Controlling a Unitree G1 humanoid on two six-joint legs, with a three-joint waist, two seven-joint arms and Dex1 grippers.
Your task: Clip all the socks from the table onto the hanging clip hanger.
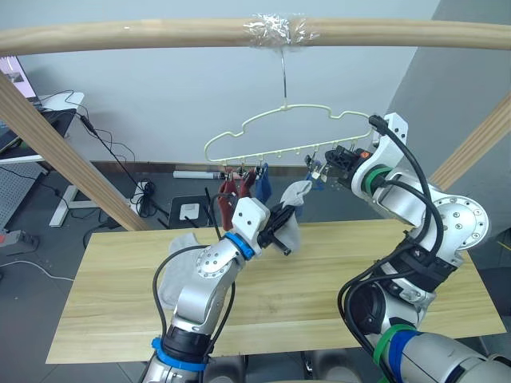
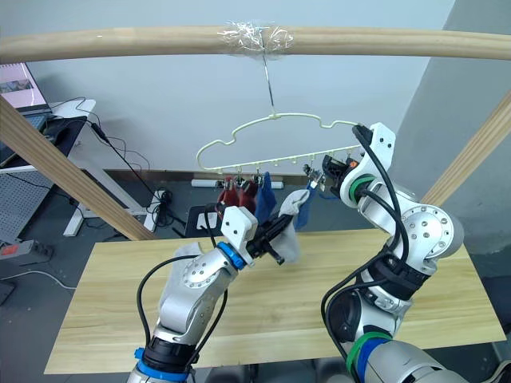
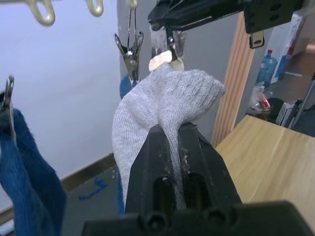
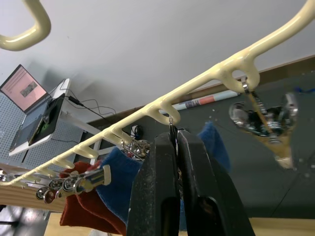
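The pale yellow clip hanger (image 1: 271,132) hangs by its hook from the top beam. Two rust red socks (image 1: 228,191) and a blue sock (image 1: 263,183) hang from its clips. Another blue sock (image 4: 212,142) hangs just behind my right gripper (image 1: 321,170), which is shut on a small metal clip (image 4: 172,129) of the hanger. My left gripper (image 3: 171,130) is shut on a light grey sock (image 3: 162,98), held up so its top edge touches that clip. A second light grey sock (image 1: 177,267) lies on the table (image 1: 359,263), partly behind my left arm.
A round wooden beam (image 1: 160,36) crosses overhead, with slanted beams at the left (image 1: 64,152) and right (image 1: 471,144). Behind the table there is a desk with a laptop (image 2: 20,84) at the far left, and cables and small items on the floor (image 1: 148,195).
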